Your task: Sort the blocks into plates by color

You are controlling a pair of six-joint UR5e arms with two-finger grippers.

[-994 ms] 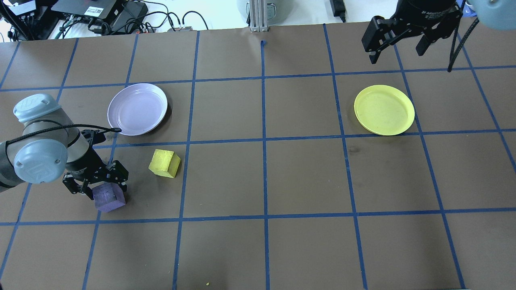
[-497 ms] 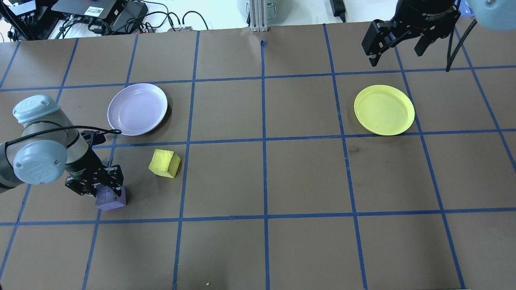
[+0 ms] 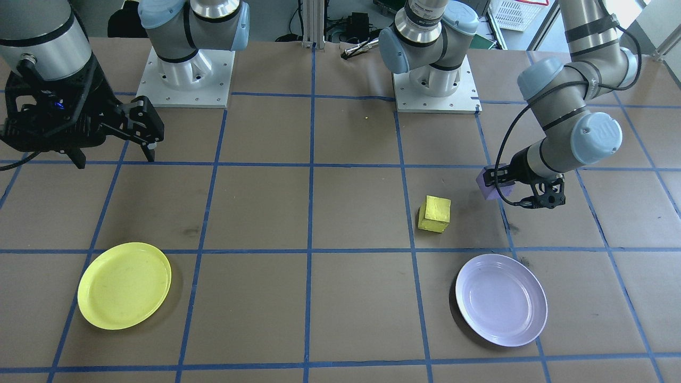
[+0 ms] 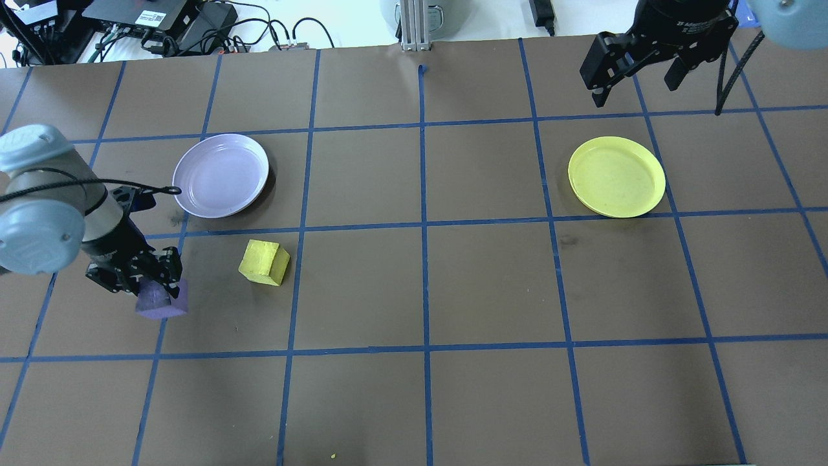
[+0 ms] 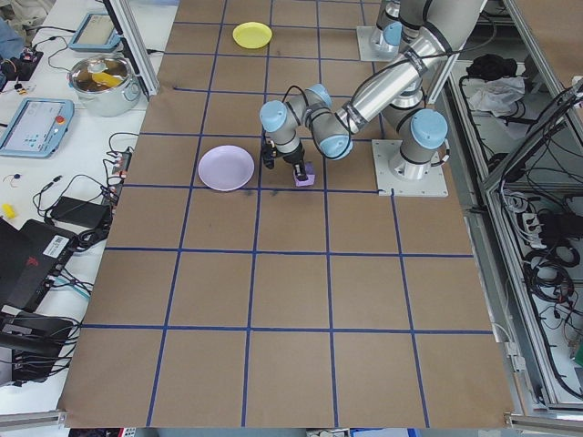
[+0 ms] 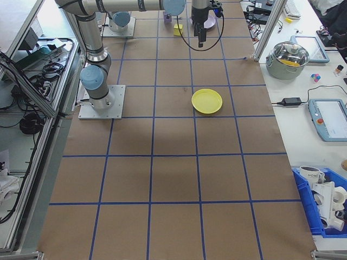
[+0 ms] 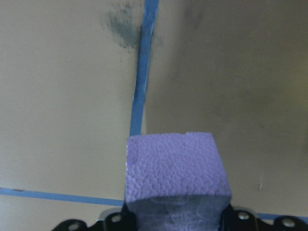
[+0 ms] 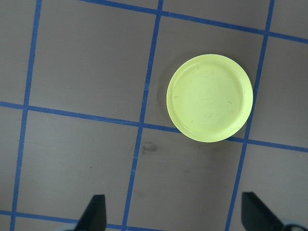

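Note:
My left gripper [image 4: 154, 285] is shut on the dull purple block [image 4: 163, 300], which hangs just off the table at the left; the left wrist view shows the purple block [image 7: 175, 178] between the jaws above a blue tape line. The yellow block [image 4: 264, 262] lies on the table to its right, apart from it. Behind them sits the lavender plate [image 4: 220, 175], with nothing in it. The yellow plate [image 4: 616, 176] lies far right, also with nothing in it. High over the back right, my right gripper [image 4: 637, 74] stands open and holds nothing, with the yellow plate [image 8: 210, 97] below it.
Brown paper with a blue tape grid covers the table. Cables and electronics [image 4: 162, 22] and an aluminium post [image 4: 414, 26] sit past its far edge. The two arm bases [image 3: 183, 74] stand at the robot's side. A pot [image 5: 105, 80] rests on a side bench.
My left gripper has shut on the purple block, lifted it and carried it a little left and away from me. The right gripper has barely moved.

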